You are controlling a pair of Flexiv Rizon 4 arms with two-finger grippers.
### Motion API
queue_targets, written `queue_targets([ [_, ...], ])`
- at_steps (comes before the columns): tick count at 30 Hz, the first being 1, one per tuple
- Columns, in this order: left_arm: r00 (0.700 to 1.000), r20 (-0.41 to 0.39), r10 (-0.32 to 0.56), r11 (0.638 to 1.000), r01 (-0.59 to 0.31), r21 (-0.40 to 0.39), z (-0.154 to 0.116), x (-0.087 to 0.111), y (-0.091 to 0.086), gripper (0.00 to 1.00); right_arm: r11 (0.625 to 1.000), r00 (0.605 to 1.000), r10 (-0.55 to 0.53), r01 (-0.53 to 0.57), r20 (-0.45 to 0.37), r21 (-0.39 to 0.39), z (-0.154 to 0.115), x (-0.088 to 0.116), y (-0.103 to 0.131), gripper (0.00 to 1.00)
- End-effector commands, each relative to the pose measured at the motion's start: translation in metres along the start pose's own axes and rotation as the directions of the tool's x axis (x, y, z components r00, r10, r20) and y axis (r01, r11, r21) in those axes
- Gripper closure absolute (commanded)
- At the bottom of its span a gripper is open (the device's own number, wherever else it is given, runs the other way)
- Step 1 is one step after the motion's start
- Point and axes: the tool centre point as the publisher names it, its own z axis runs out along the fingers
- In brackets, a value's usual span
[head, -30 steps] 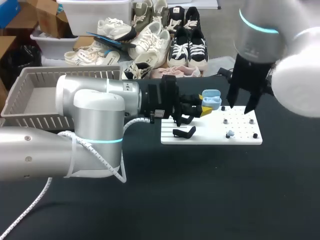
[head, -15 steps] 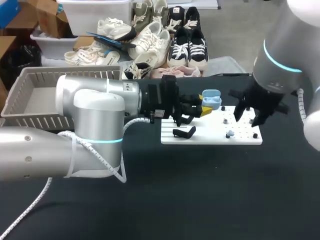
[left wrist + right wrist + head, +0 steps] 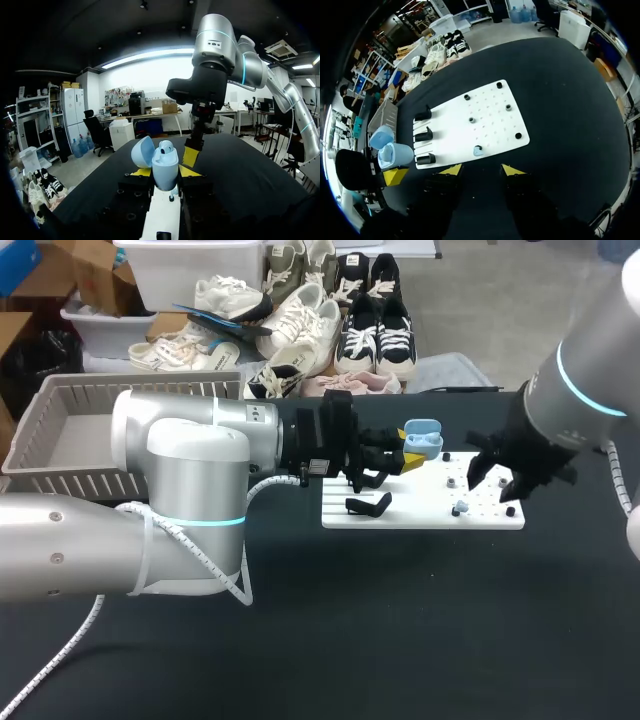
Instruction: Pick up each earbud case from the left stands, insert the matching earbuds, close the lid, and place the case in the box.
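My right gripper [image 3: 497, 480], fingers apart, has dropped just right of the earbud [image 3: 460, 508], probably to fetch it; my left gripper [image 3: 398, 462] clamps the open case [image 3: 423, 442].

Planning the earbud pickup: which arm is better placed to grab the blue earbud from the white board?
Right. The right pincer, open, hangs close to the blue earbud on the white board, while the left pincer is shut on the open earbud case.
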Motion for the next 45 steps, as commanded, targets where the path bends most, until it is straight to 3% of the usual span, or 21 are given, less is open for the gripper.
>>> queue_targets([
  [1,1.000,0.004,0.001,1.000,-0.001,-0.003,0.000,0.001,0.000,1.00,1.000,1.000,0.009,-0.008,0.008,-0.016,0.012,-0.001,-0.001,0.56],
  [17,1.000,0.004,0.001,1.000,-0.001,-0.003,0.000,0.001,0.000,1.00,1.000,1.000,0.022,-0.023,-0.016,-0.021,0.042,-0.003,0.009,0.57],
  [45,1.000,0.004,0.001,1.000,-0.001,-0.003,0.000,0.001,0.000,1.00,0.998,0.997,0.061,-0.061,-0.038,-0.018,0.061,0.001,0.008,0.56],
])
